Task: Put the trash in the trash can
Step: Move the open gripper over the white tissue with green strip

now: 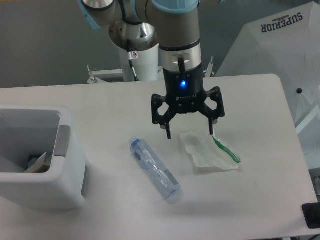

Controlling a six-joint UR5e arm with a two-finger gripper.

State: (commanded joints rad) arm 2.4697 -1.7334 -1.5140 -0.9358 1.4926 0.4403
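Right now your gripper (190, 134) hangs over the table (260, 165) with its jaws spread wide and nothing between them. One fingertip (168, 135) points down at bare table just left of the wrapper (207, 151); the other (212, 131) is in line with the wrapper's upper right edge, close by the top of the green strip (227, 150) in this view. You cannot tell from this view whether that fingertip touches the wrapper or hovers above it. A blue light (182, 83) glows on the gripper body.

You will find the wrapper lying flat and crumpled, right of centre on the table, with the green strip running along its right side. Your bottle (155, 170) lies on its side just left of the wrapper, apart from it, angled so that the cap end (135, 145) points up-left and the base points down-right. The gripper is touching neither end of it.

Your bin (40, 192) stands at the left edge of the table, well apart from both pieces of trash, its grey handle panel (62, 141) facing the bottle. Some paper-like scraps (35, 162) show inside it. At the upper right, off the table, you can see a white cover (270, 50) printed SUPERIOR.
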